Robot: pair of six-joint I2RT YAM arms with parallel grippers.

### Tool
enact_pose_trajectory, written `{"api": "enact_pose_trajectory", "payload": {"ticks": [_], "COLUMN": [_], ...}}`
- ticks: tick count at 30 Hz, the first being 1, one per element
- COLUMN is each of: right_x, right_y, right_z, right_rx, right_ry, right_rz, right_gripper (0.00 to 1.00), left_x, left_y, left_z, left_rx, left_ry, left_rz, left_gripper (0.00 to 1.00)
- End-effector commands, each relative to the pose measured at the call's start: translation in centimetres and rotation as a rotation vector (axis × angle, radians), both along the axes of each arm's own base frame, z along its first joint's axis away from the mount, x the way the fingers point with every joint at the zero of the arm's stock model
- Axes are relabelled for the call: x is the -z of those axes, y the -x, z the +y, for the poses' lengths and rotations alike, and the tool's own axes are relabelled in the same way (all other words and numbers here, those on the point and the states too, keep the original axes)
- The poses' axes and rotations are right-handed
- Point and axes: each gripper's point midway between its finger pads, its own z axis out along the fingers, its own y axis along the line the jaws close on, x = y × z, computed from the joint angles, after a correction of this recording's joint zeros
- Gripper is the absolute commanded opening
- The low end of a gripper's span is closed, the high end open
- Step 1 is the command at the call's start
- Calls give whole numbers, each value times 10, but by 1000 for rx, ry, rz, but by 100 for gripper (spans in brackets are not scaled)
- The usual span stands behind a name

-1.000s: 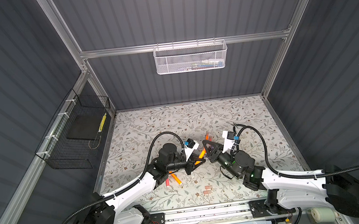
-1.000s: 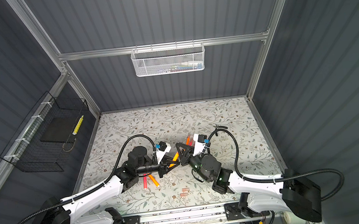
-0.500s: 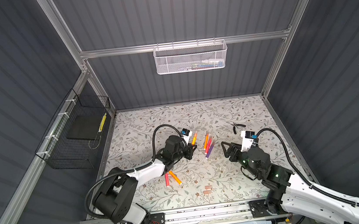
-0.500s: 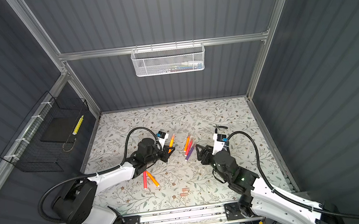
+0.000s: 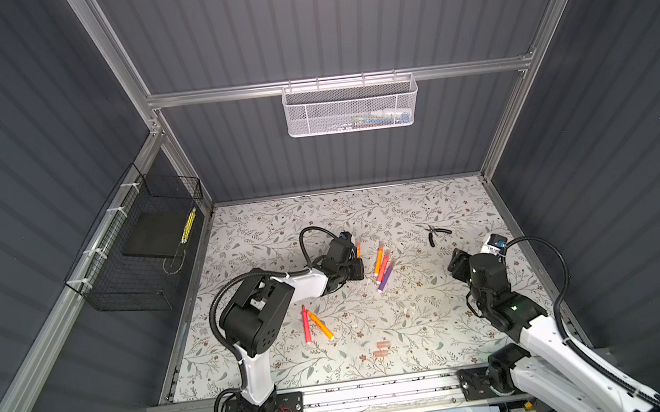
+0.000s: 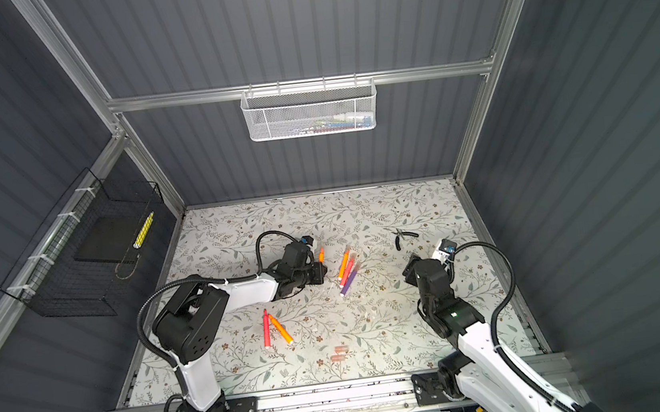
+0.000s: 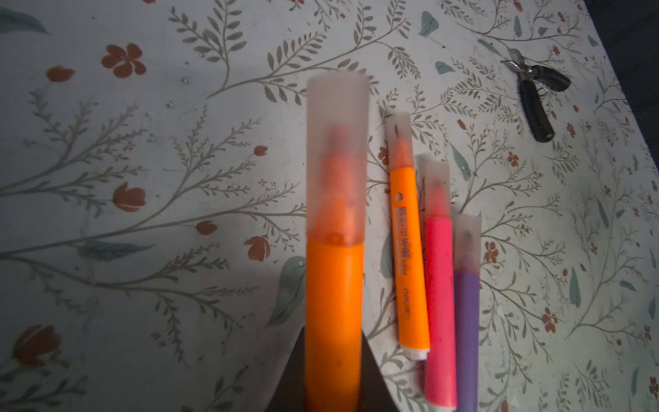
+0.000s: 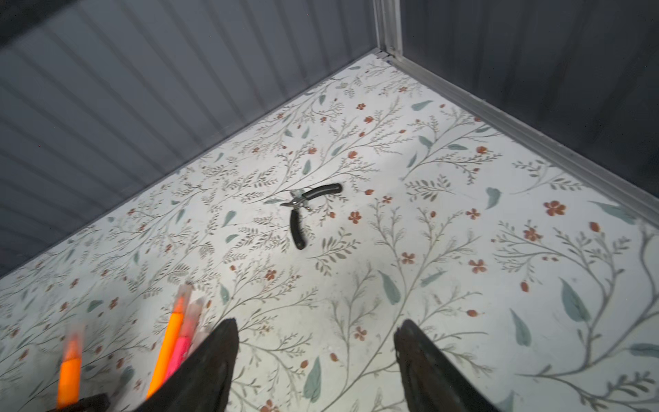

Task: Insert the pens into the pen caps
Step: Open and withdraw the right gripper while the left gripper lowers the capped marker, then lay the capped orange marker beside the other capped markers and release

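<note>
My left gripper is shut on an orange pen whose tip sits inside a translucent pen cap. Just to its right, three capped pens lie side by side on the mat: orange, pink and purple. A red-pink pen and an orange pen lie bare at the front left. Two pinkish pen caps rest near the front. My right gripper stands open and empty at the right, apart from all pens.
Black-handled pliers lie at the back right of the floral mat. A white mesh basket hangs on the back wall and a black wire basket on the left wall.
The two grippers, which met over the orange pen in the middle, have parted. My right gripper opened and drew back to the right; my left kept the capped pen and shifted toward the back.
</note>
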Motion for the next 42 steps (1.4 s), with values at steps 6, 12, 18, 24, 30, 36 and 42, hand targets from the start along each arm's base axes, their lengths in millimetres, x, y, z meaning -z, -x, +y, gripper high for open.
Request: {"api": "enact_pose_trajectory", "payload": {"ticks": [6, 12, 18, 24, 30, 36, 42], "right_x": [14, 19, 21, 21, 21, 22, 23], "right_y": [-10, -10, -10, -9, -8, -8, -9], "right_z": [-6, -5, -4, -4, -5, -7, -4], "right_rx": [-1, -5, -4, -9, 1, 12, -4], "right_ry": [34, 28, 25, 25, 24, 25, 21], "right_rz": [5, 30, 36, 35, 37, 43, 47], "right_gripper": [75, 75, 77, 77, 78, 80, 83], "left_x": [3, 6, 5, 0, -47, -109, -120], "left_y": [-3, -4, -9, -11, -8, 22, 68], "left_z": [-16, -26, -14, -18, -6, 54, 160], "left_rx": [-33, -14, -85, -76, -115, -377, -822], "left_ry": [2, 10, -34, -19, -68, -142, -157], "left_rz": [31, 34, -8, -13, -130, -291, -200], "left_gripper": [15, 26, 29, 28, 33, 34, 66]}}
